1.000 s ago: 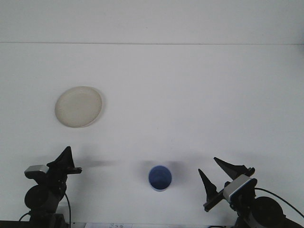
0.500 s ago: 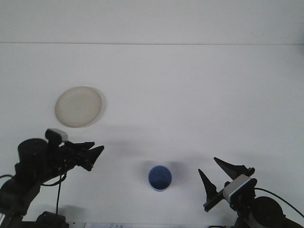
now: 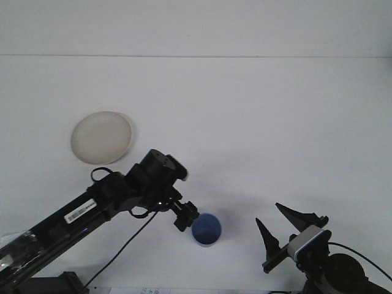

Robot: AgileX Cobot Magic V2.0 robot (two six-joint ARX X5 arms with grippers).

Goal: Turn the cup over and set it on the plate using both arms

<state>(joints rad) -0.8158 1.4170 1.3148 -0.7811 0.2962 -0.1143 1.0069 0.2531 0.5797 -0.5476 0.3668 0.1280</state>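
Left gripper (image 3: 185, 215) now extended across the table to the blue cup's (image 3: 206, 229) ten o'clock rim, finger spacing not discernible, cup seen upright, plate (image 3: 101, 137) at ten o'clock, right gripper (image 3: 279, 222) spread apart at three o'clock.

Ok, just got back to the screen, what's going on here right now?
The left arm is stretched out across the table, and its end effector is right at the left side of the blue cup, which stands open side up near the front edge. It doesn't look gripped or lifted yet. The right end effector sits open off to the cup's right, not touching anything. The plate is bare, back left.
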